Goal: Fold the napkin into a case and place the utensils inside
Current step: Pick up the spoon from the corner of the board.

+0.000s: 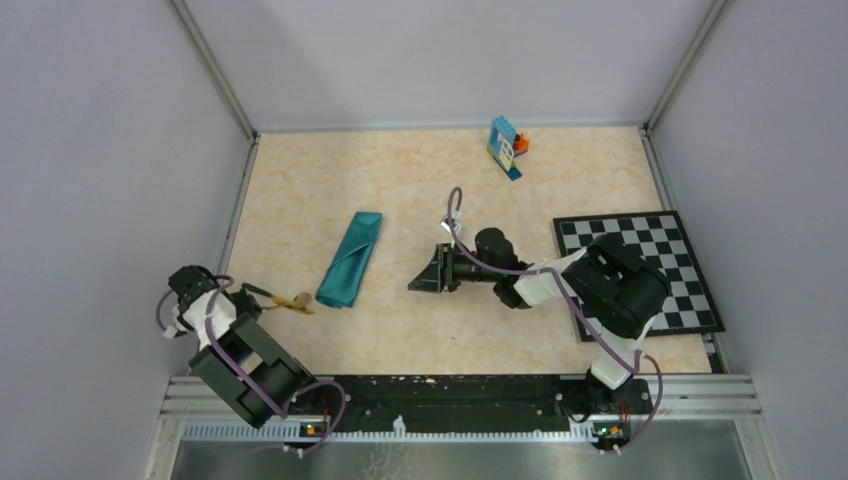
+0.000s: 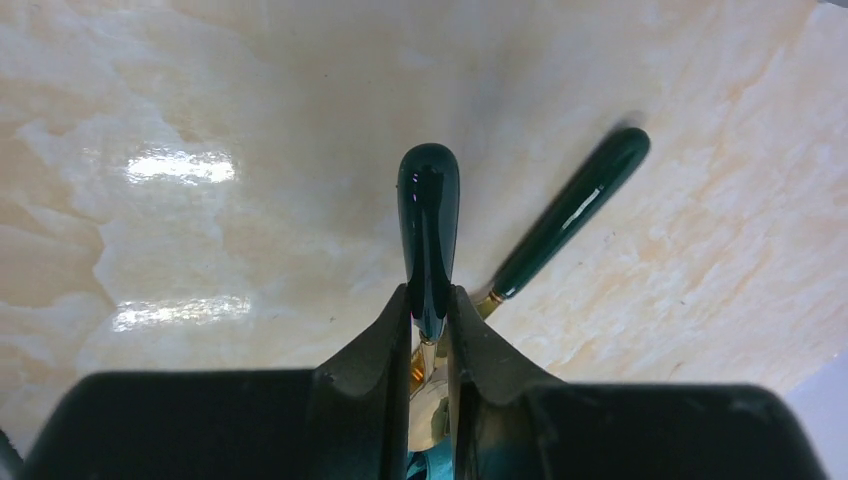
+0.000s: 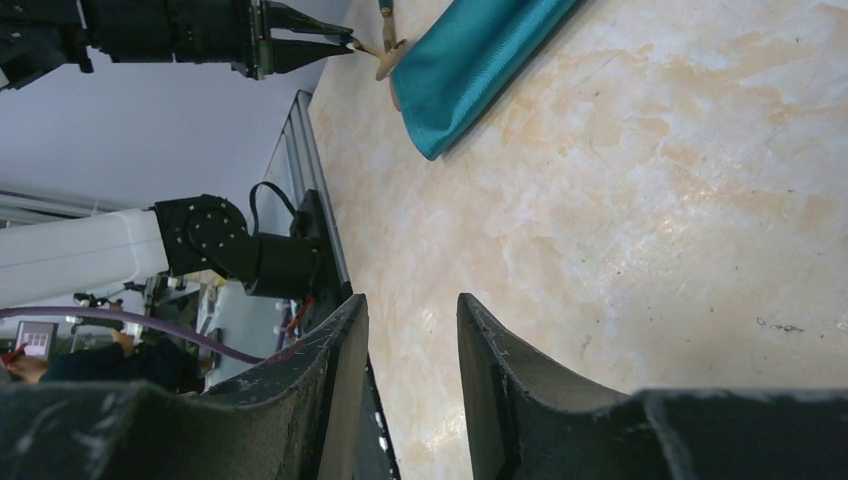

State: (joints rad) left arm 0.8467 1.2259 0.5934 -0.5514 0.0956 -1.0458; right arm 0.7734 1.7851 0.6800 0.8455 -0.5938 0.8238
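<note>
The napkin lies folded as a long narrow teal-green case [image 1: 350,258] left of the table's middle; it also shows in the right wrist view [image 3: 480,60]. My left gripper [image 1: 258,293] is just left of its near end, shut on a utensil with a dark green handle [image 2: 428,230]. The golden ends [image 1: 294,300] point toward the case. A second green-handled utensil [image 2: 570,215] lies aslant beside the right finger; I cannot tell if it is held. My right gripper [image 1: 416,284] is open and empty, low over bare table right of the case.
A black-and-white checkerboard mat [image 1: 640,270] lies at the right, partly under the right arm. Blue-orange toy blocks [image 1: 507,146] stand at the back. Grey walls close in the table's sides and back, and a metal rail [image 1: 450,395] runs along the front.
</note>
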